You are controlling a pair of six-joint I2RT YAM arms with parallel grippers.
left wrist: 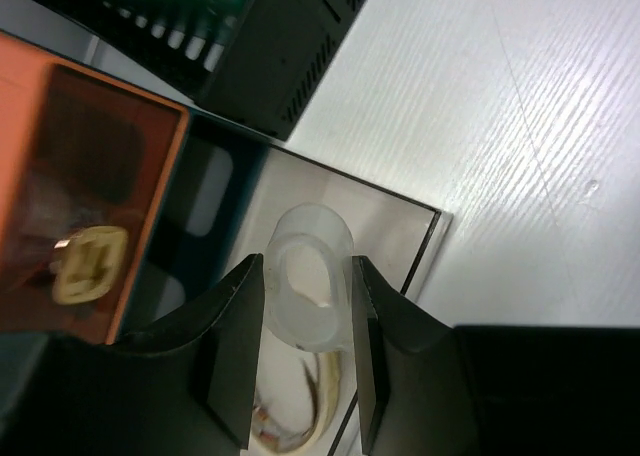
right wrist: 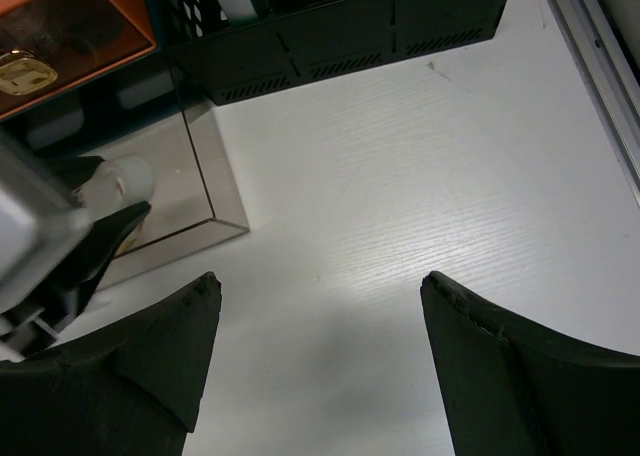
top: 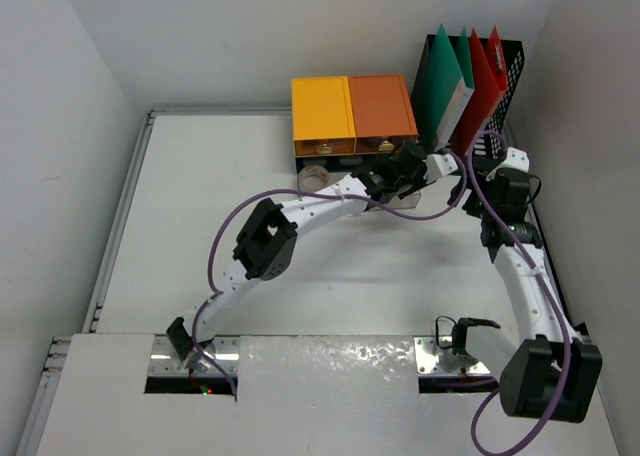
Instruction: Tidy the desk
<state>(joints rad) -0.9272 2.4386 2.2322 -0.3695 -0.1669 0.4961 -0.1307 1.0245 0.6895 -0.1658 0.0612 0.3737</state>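
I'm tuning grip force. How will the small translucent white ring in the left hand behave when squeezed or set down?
The small translucent white ring looks hollow and thin-walled, so probably light and apt to flex under a squeeze. Its glossy surface might slip in the left hand. Being round, it may roll if released on edge into the clear drawer.
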